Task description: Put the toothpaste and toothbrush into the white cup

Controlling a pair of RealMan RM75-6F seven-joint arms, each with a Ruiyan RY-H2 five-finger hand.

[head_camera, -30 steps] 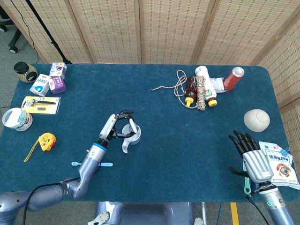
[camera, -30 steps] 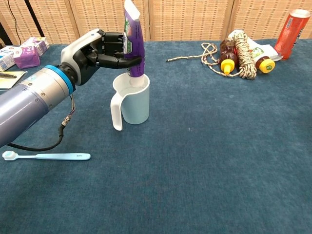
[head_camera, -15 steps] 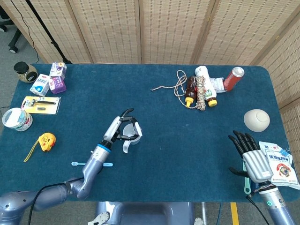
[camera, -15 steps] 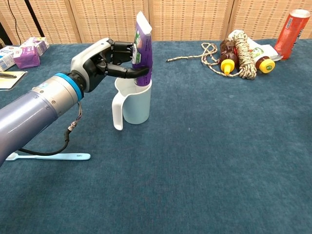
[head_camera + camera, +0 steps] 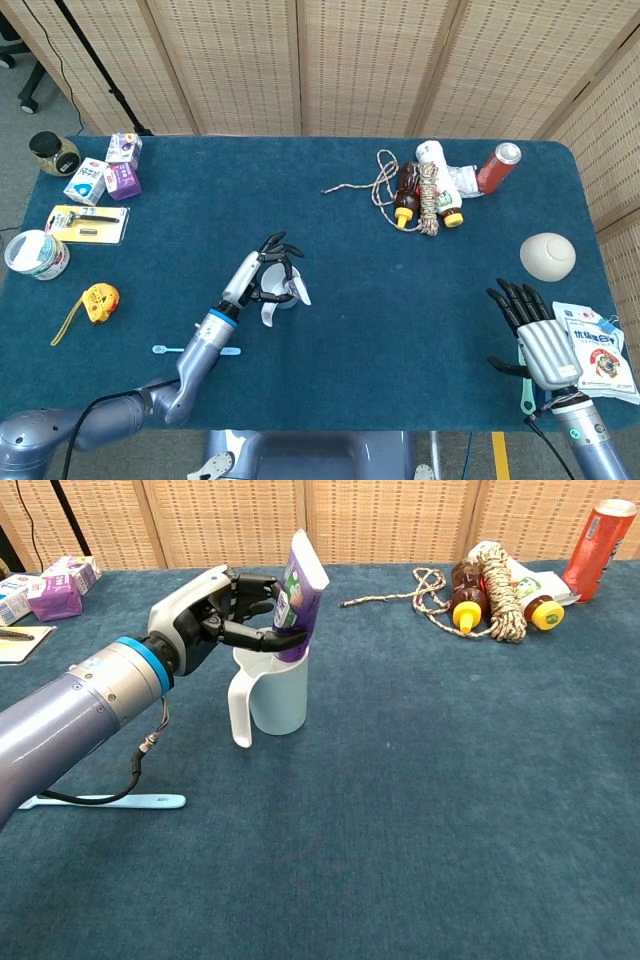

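Since the earlier frames, the toothpaste (image 5: 300, 598) has dropped lower and now stands cap-down inside the white cup (image 5: 274, 693), tilted rightward against the rim. Left hand (image 5: 205, 618) sits beside the tube above the cup mouth, fingers (image 5: 262, 633) curled around it; whether they press the tube or only touch it cannot be confirmed. Toothbrush (image 5: 130, 801) lies flat on the blue table (image 5: 450, 810), near the cup on its handle side, partly hidden by the left arm. Right hand (image 5: 535, 335) rests at the table's near right corner, fingers spread, holding nothing
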